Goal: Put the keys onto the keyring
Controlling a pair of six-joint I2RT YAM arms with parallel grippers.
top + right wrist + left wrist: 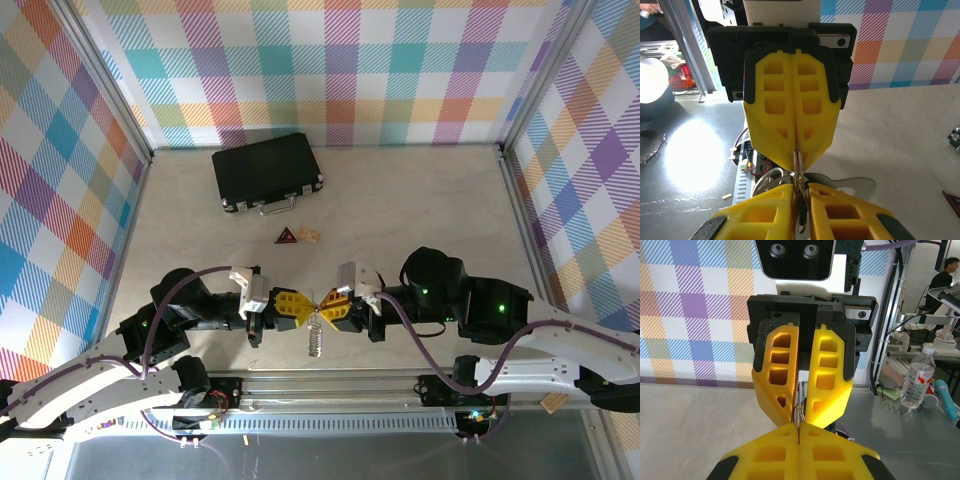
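My two grippers meet tip to tip above the table's near middle. The left gripper [307, 305] [799, 429] is shut on the thin silver keyring [318, 300] [799, 413] [799, 162], pinching its edge. A short silver coil [316, 340] hangs from the ring. The right gripper [330, 302] [801, 195] stands almost shut. In its narrow gap sits a small dark piece, seemingly the key's black head [803, 216], and the ring's wires run through the same gap. The key's blade is hidden.
A black case [266, 170] with a metal handle lies at the back. In front of it are a small dark-red triangle [287, 236] and a tan chip [309, 234]. The metal rail [330, 385] runs along the near edge. Checked walls close in three sides.
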